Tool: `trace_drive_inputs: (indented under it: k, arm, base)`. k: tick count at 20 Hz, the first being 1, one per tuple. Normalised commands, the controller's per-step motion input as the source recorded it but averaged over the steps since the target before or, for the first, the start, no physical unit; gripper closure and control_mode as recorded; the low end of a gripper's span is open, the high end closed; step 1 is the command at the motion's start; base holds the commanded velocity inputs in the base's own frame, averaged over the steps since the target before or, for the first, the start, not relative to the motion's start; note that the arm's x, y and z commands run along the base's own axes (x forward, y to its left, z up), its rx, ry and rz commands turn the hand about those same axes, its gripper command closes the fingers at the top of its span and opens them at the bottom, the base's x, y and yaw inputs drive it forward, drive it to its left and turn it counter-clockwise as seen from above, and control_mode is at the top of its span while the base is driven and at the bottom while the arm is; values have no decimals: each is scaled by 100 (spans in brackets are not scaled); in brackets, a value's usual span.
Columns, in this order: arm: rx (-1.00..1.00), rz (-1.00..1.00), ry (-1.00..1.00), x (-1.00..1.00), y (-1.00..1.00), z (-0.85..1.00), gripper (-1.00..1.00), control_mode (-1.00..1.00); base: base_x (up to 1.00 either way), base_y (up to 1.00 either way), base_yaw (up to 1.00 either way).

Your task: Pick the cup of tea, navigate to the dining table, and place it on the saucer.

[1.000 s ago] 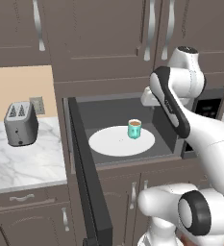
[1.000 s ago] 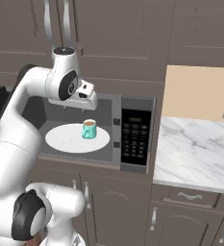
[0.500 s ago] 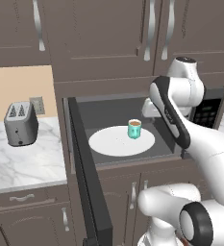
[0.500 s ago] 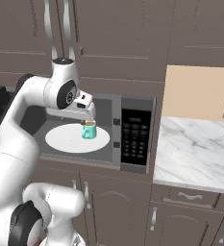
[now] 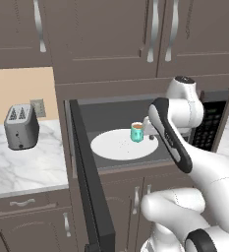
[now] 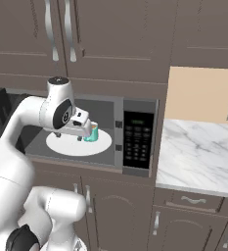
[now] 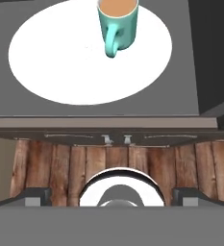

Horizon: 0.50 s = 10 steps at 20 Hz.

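Cup of tea [image 7: 118, 25] — unpicked, upright on microwave's white turntable plate [image 7: 51, 62]; gripper [image 7: 111, 196] spread wide before it — carry and saucer placement outstanding.

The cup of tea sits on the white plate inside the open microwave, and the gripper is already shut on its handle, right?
Not quite. The cup of tea does sit on the white plate inside the open microwave, but the gripper is open and short of the handle, touching nothing. The hand view shows it.
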Motion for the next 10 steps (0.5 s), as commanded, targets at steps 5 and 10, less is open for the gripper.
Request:
trace_drive_inputs:
  k: [5,10]
  arm:
    - [0,0,0,0,27,-29,-100,-100]
    - [0,-1,-1,4,22,-24,-100,-100]
  base:
    - [0,0,0]
    - [0,0,0]
